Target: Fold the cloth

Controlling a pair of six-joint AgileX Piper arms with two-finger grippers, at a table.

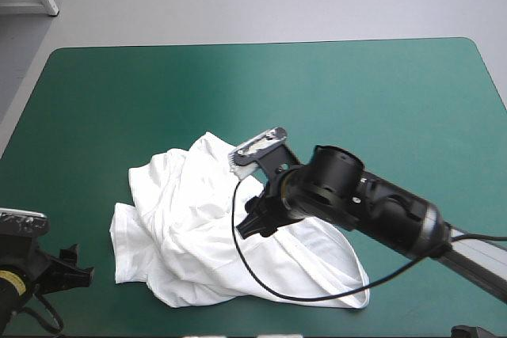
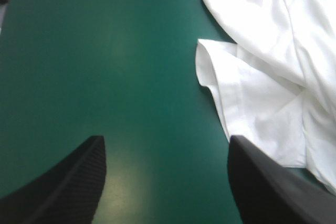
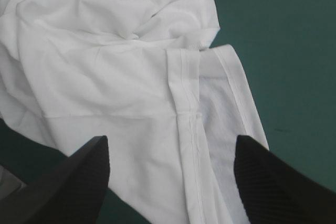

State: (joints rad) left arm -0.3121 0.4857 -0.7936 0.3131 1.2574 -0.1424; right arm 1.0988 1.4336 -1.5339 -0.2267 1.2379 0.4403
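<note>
T-shirt [image 1: 198, 227], white, short-sleeved and of thin cloth, lies as a crumpled heap on the near half of the table, a little left of the middle. Its low right corner reaches close to the near edge.

At the near left corner the left gripper [image 1: 73, 273] of two broad black fins hangs over bare teal-green cover [image 1: 356, 93]. In its own view the left gripper [image 2: 167, 141] has its fingers spread wide with nothing between them. A doubled hem of the T-shirt [image 2: 262, 103] lies just beside one finger. A strip of open cover separates this gripper from the heap's left edge.

Over the middle of the heap the right gripper [image 1: 252, 225] points down at the cloth, its dark arm crossing the garment's right part. In its wrist view the right gripper [image 3: 170, 142] is parted wide and grips nothing. A seamed hem of the T-shirt [image 3: 105, 77] runs between the fingers.

Beyond the heap, the far half and the right part of the cover lie bare out to the rounded corners.
</note>
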